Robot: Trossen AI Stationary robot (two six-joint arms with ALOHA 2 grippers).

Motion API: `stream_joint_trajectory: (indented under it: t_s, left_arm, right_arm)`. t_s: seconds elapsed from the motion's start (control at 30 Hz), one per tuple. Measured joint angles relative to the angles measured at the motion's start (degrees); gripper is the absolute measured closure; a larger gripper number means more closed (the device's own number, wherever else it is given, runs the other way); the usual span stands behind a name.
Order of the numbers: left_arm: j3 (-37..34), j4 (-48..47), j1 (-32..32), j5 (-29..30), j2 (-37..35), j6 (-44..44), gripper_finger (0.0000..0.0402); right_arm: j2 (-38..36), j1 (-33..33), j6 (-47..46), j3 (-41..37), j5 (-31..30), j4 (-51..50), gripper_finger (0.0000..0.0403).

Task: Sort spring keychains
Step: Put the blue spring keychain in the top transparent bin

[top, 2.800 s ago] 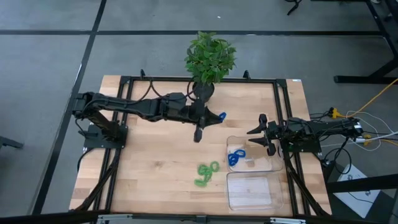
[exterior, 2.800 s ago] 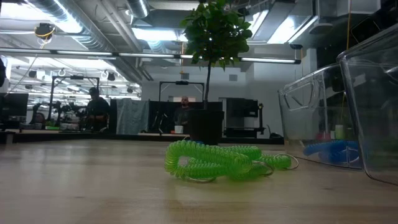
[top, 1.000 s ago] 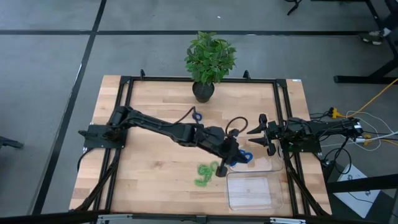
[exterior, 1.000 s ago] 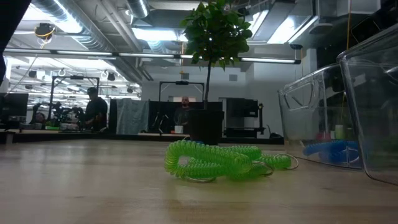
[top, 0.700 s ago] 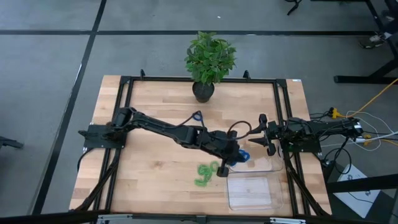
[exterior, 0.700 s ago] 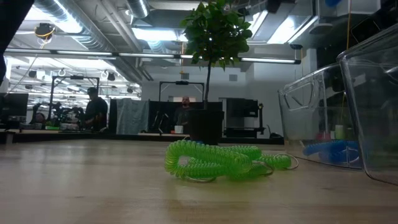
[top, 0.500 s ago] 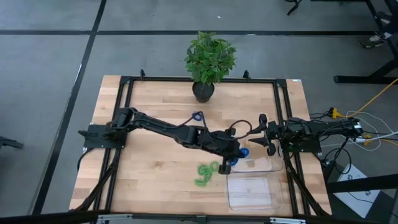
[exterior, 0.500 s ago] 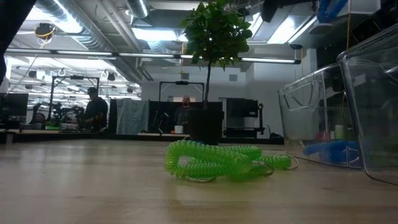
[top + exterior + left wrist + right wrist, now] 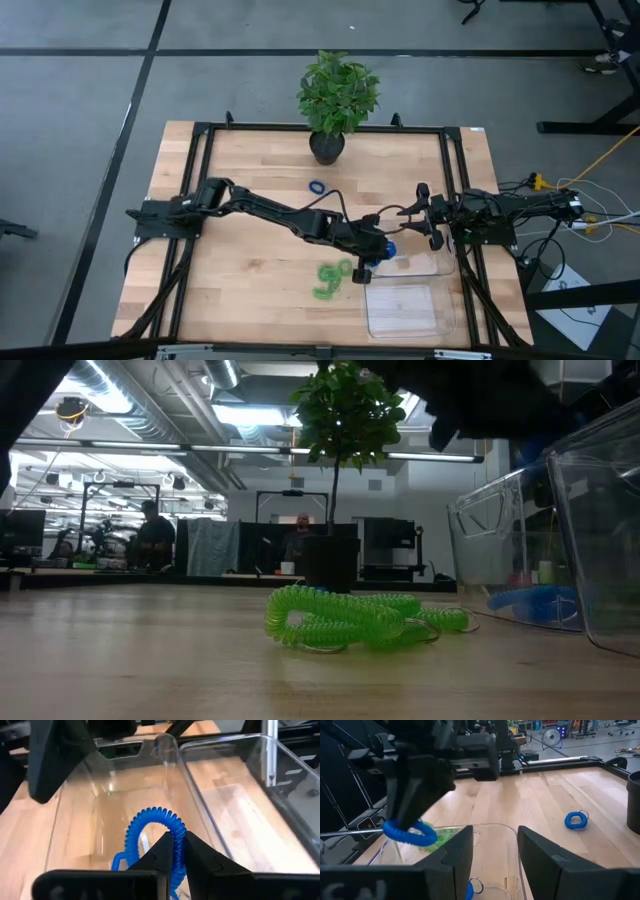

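The left gripper (image 9: 372, 250) has descended over the far clear tray (image 9: 430, 268), jaws clamped on a blue spring keychain (image 9: 152, 827), so release is likely next. The right gripper (image 9: 425, 216), jaws apart, waits at the tray's 1 o'clock. Green keychains (image 9: 332, 277) lie at the tray's 8 o'clock; another blue one (image 9: 317, 187) lies at 10 o'clock. The wooden table (image 9: 240, 270) carries a potted plant (image 9: 336, 95); an open workshop lies beyond.
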State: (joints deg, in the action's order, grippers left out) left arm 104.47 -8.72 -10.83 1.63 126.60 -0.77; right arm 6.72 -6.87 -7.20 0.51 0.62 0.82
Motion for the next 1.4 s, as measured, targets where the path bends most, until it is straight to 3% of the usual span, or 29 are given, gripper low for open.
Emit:
stream_joint_trajectory:
  t_s: [0.17, 0.57, 0.97, 1.4]
  left_arm:
    - [0.06, -0.92, 0.83, 0.72, 0.86, 0.02, 0.0372]
    - [0.04, -2.25, 1.18, 12.55, 1.01, 0.04, 0.0372]
    - [0.04, -3.56, 1.17, 8.92, 0.97, 0.04, 0.0365]
    - [0.02, -8.6, 1.08, 8.86, 0.65, 3.06, 0.028]
  right_arm:
    - [0.01, 0.0, 0.0, 0.0, 0.02, 0.0, 0.0249]
    - [0.02, 0.0, 0.0, 0.0, 0.02, 0.0, 0.0249]
    - [0.01, -0.01, 0.0, 0.0, 0.02, 0.0, 0.0249]
    - [0.0, -0.02, 0.0, 0.0, 0.02, 0.0, 0.0249]
